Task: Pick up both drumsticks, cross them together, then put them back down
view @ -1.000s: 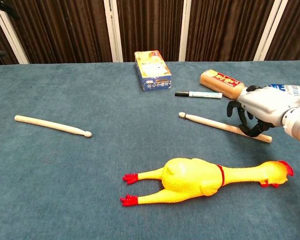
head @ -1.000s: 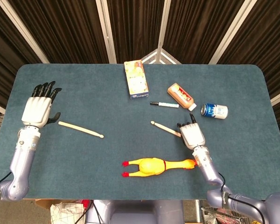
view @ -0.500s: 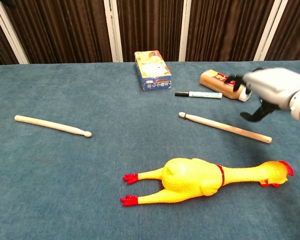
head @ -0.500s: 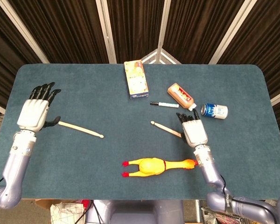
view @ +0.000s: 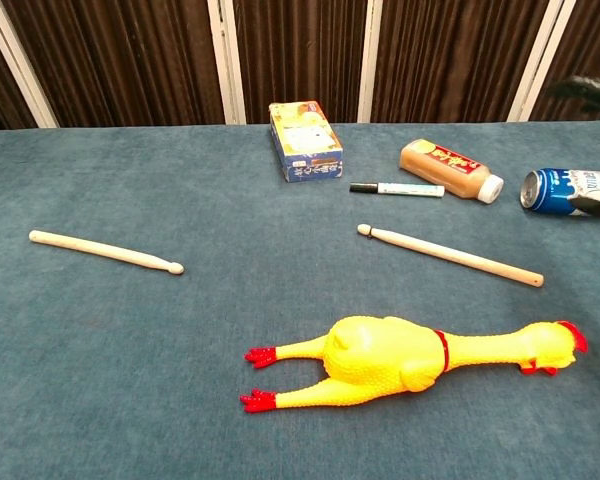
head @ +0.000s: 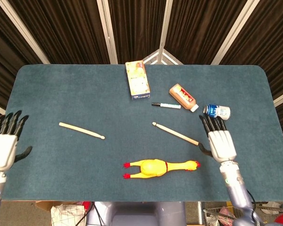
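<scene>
Two pale wooden drumsticks lie apart on the blue table. The left drumstick (head: pixel 81 130) (view: pixel 105 252) rests left of centre. The right drumstick (head: pixel 176 133) (view: pixel 449 255) lies right of centre, above the toy chicken. My left hand (head: pixel 4 143) hovers at the table's left edge, fingers spread, holding nothing. My right hand (head: pixel 219 140) is just right of the right drumstick's thick end, fingers spread and empty. In the chest view only dark fingertips (view: pixel 592 86) show at the right edge.
A yellow rubber chicken (head: pixel 159 167) (view: pixel 410 356) lies near the front edge. Behind it sit a black marker (head: pixel 165 105), a brown bottle on its side (head: pixel 182 97), a blue can on its side (head: pixel 216 111) and a small carton (head: pixel 137 79).
Both hands have drawn back from the drumsticks: the left one moved out to the table's left edge, the right one moved up and a little to the right. Neither drumstick moved.
</scene>
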